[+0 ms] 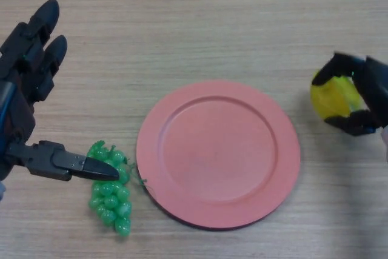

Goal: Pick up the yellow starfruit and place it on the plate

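Left hand: the left hand came in from the left edge of the head view, its fingers stretched straight toward the far side of the desk and its thumb pointing right; it was released and grasped nothing.
Grapes: a bunch of green grapes lay on the desk just left of the plate's near-left rim, and the thumb tip overlapped the top of the bunch, though whether it truly touched the grapes could not be told from this angle.
Plate: a round pink plate sat flat in the middle of the desk, with nothing lying on it.
Desk: the desk was a light wood-grain surface that carried the grapes and the plate.
Starfruit: the yellow starfruit was at the right edge, well apart from the plate's right rim and level with its far half; it seemed to be lifted off the desk, but the view did not settle that.
Right hand: the right hand came in from the right edge and was clenched round the starfruit, black fingers curled over its far and near sides so that only the middle of the fruit showed.
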Robot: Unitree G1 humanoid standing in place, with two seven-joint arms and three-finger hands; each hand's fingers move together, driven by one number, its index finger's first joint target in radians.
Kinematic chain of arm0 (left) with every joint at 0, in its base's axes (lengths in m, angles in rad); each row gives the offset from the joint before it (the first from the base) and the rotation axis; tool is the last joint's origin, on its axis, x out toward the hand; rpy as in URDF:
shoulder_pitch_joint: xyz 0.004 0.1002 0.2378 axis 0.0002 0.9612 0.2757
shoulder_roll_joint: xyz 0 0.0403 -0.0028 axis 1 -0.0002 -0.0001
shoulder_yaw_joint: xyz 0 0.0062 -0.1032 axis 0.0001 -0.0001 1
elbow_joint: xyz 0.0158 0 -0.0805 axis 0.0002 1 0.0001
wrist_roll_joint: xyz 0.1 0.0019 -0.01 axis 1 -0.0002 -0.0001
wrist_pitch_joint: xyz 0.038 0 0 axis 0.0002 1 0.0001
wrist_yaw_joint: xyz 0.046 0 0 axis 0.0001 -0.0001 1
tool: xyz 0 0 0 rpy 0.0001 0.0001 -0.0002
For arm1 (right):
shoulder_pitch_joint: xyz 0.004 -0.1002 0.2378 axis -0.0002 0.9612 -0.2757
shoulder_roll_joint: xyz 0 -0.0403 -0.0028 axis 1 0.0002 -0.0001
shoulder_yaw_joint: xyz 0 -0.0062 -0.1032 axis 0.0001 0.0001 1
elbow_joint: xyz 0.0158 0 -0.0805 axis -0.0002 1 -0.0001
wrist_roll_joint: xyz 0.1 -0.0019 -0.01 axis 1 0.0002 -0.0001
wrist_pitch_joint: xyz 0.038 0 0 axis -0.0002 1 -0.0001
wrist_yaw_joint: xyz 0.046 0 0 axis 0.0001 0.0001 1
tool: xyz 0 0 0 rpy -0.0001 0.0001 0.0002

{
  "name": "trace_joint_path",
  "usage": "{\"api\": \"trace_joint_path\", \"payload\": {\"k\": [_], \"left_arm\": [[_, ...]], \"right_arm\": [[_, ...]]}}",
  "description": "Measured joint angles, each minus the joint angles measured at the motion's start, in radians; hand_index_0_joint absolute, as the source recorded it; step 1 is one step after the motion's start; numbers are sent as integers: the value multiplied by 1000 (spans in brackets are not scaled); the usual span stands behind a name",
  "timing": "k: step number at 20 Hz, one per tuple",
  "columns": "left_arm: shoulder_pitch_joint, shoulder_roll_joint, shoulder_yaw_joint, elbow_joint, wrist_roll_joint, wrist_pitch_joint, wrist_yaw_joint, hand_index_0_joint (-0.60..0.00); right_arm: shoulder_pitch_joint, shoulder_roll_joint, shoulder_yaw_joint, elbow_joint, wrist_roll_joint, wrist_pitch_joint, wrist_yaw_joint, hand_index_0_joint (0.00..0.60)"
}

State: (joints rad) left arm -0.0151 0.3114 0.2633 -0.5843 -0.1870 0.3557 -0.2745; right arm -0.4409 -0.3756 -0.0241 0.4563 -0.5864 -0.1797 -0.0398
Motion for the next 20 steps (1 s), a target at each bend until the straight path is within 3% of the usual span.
{"api": "trace_joint_path", "payload": {"k": [3,5,8,11,15,20], "left_arm": [[0,0,4,-3,0,8,-1,0],[-1,0,5,-6,0,13,-2,0],[-9,0,6,-9,-9,18,-2,0],[-32,0,4,-6,-27,19,-1,0],[-52,3,-5,5,-28,19,8,0],[-85,8,-7,40,-39,11,14,0]], "right_arm": [[43,62,-28,-238,263,204,90,600],[80,88,-26,-391,371,346,98,600],[139,132,10,-542,389,461,106,600],[201,184,116,-668,403,529,106,600],[251,190,220,-745,481,586,98,600],[294,190,323,-648,468,556,67,600]]}}
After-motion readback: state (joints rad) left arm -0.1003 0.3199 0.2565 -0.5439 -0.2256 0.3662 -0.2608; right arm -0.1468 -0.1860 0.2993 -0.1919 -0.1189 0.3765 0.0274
